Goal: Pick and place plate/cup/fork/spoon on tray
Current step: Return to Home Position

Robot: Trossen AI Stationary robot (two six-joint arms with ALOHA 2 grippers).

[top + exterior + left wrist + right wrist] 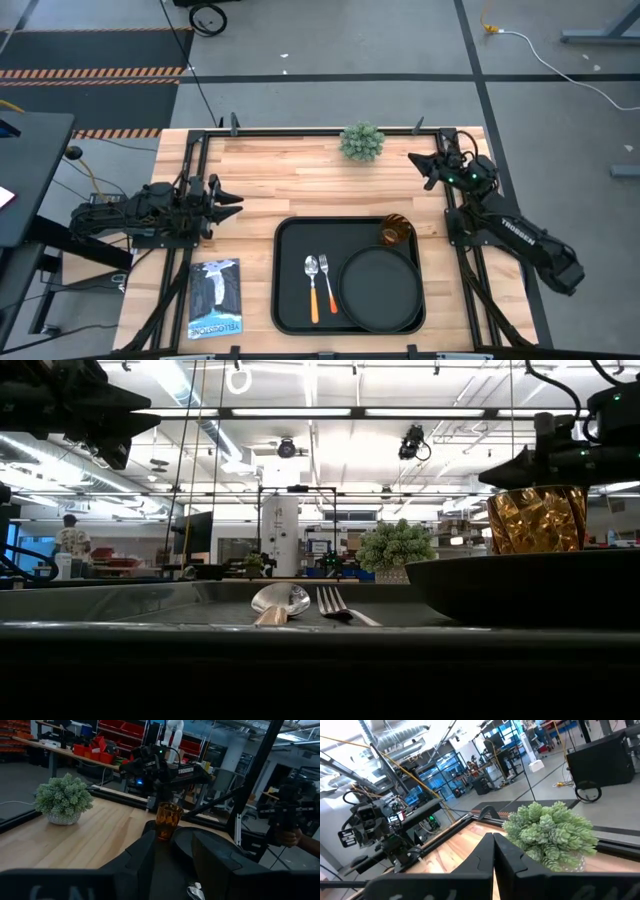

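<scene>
The black tray (290, 300) lies at the table's near middle. On it rest the round black plate (380, 290) at the right, the amber cup (396, 231) upright in the far right corner, and the spoon (313, 290) and fork (328, 285) side by side left of the plate. The cup also shows in the left wrist view (168, 820) and the low view (537, 518). My left gripper (232, 200) is open and empty, over the table's left side, left of the tray. My right gripper (416, 160) is shut and empty at the far right, near the plant.
A small green potted plant (361, 141) stands at the table's far edge, middle. A blue booklet (215, 298) lies left of the tray at the near edge. A person's hand (287, 837) shows beyond the table in the left wrist view.
</scene>
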